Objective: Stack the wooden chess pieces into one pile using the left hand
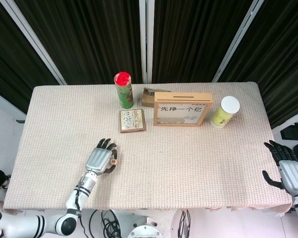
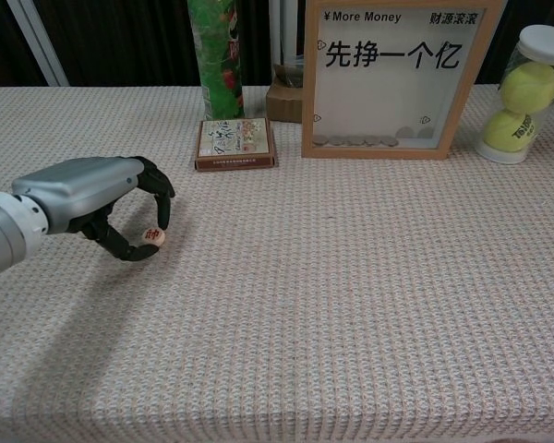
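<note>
In the lower left of the head view, the left hand (image 1: 100, 159) pinches a single wooden chess piece (image 2: 152, 236) between thumb and a fingertip, the piece tilted on edge and apparently just clear of the woven tablecloth (image 2: 351, 295). No other loose pieces and no pile are visible, so stacking seems barely begun. The right hand (image 1: 288, 171) rests at the lower right edge, fingers spread, holding nothing.

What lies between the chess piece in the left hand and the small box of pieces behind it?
Only bare tablecloth lies between the chess piece and small box; chest view shows it.
</note>
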Motion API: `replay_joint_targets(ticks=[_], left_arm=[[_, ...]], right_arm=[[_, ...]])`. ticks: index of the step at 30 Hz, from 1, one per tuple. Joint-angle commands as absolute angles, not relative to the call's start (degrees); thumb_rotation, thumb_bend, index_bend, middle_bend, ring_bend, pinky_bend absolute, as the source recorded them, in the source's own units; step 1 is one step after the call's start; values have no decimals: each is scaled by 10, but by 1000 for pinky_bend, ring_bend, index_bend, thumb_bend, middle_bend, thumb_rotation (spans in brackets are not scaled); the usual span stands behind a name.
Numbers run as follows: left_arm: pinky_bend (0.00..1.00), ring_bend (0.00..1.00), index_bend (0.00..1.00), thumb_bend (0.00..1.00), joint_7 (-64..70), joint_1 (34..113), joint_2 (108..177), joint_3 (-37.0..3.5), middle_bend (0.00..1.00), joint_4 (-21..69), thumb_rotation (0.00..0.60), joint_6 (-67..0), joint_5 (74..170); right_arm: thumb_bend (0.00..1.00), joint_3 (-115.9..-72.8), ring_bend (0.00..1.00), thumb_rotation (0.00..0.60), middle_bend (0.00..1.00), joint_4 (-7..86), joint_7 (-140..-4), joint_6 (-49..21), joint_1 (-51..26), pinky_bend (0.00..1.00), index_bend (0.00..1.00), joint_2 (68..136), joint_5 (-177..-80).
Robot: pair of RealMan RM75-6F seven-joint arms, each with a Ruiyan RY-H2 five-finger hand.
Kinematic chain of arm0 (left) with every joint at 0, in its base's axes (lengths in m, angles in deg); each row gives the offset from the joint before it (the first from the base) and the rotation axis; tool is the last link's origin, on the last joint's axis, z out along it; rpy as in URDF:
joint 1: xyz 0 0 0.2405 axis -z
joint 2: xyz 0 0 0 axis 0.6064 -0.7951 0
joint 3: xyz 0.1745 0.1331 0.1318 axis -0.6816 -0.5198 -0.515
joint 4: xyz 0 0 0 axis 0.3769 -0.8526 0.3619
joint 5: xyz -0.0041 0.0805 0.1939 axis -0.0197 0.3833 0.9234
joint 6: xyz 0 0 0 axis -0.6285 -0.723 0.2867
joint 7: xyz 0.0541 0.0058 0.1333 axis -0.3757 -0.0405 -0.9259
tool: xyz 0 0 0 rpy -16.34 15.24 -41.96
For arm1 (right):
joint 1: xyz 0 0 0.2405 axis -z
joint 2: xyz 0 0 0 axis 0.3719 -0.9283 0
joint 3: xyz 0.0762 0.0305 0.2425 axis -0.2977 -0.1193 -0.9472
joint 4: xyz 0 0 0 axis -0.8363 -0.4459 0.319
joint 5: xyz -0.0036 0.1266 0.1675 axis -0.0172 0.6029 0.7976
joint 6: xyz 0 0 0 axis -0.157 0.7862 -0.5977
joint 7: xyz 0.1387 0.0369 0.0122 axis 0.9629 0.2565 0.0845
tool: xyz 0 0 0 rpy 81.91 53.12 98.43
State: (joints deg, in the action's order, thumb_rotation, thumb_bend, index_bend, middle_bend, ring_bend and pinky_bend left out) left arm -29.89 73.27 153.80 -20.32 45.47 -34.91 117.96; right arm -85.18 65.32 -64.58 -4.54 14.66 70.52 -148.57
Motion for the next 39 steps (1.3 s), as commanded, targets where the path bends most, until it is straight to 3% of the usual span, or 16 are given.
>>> replay_joint_targets(ticks=[1, 12, 39], left_arm=[[7, 0, 503, 289, -311, 730, 1519, -200, 190, 484, 600, -363, 1185], [7, 0, 503, 290, -356, 721, 1432, -190, 190, 584, 600, -388, 1129], [5, 0, 503, 290, -271, 715, 1413, -192, 190, 516, 600, -347, 1132]], right_arm=[[338, -852, 0, 600, 0, 653, -646, -47, 146, 0, 0, 706, -1486], [337, -849, 0, 600, 0, 657, -654, -48, 145, 0, 0, 707, -1490], [337, -849, 0, 600, 0, 659, -664, -49, 144, 0, 0, 710, -1487]])
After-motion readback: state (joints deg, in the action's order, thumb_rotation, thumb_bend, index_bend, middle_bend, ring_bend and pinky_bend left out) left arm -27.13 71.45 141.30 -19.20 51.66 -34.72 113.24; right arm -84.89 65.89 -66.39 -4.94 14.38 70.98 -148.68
